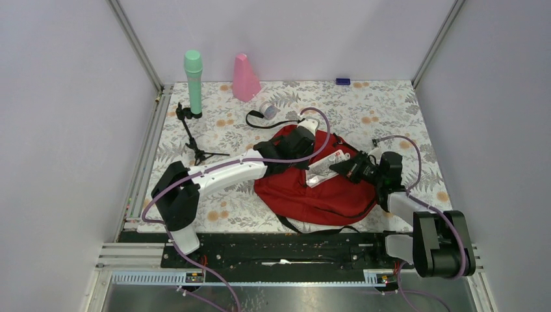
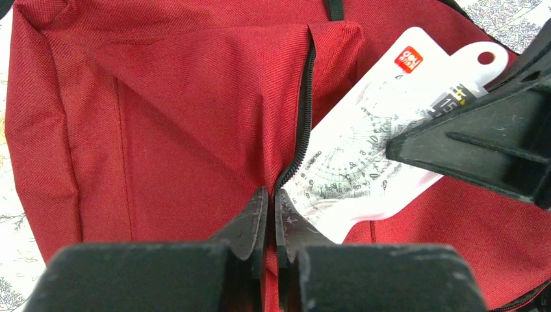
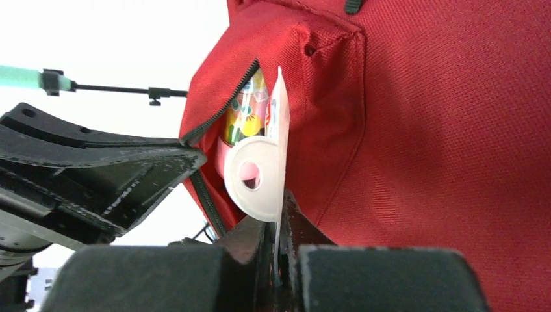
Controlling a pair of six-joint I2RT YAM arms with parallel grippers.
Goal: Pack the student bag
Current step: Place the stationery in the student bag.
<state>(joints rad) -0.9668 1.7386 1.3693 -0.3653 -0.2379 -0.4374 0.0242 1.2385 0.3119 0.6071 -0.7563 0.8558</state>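
The red student bag lies on the flowered table between both arms. At its upper left, my left gripper is shut on the fabric by the black zip, its tips pinching the pocket's edge. A flat white pack of rulers with a protractor sticks out of that pocket opening. My right gripper is shut on the pack's thin edge, below its hang-hole. A colourful printed item shows inside the pocket behind the pack.
At the back stand a green cylinder on a small black tripod and a pink cone-shaped thing. A small pale roll lies by a black strap, and a small blue thing lies by the back wall.
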